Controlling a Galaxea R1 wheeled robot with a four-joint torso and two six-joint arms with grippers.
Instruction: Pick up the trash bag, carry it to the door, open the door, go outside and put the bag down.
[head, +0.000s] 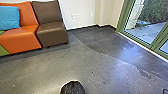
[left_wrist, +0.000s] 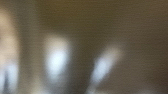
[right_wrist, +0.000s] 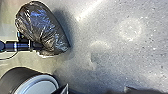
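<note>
This is a sitting spot inside an office building. You can tell from the soft orange seat and the brown seat side by side, with a blue pillow on the orange one. The floor is hard, gray and shiny. The wall is pale, with plugs. A glass door with green edges shows bushes outside.

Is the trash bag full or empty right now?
Not empty: the black trash bag bulges out rounded in the right wrist view rather than hanging flat. How full it is, I cannot tell.
</note>
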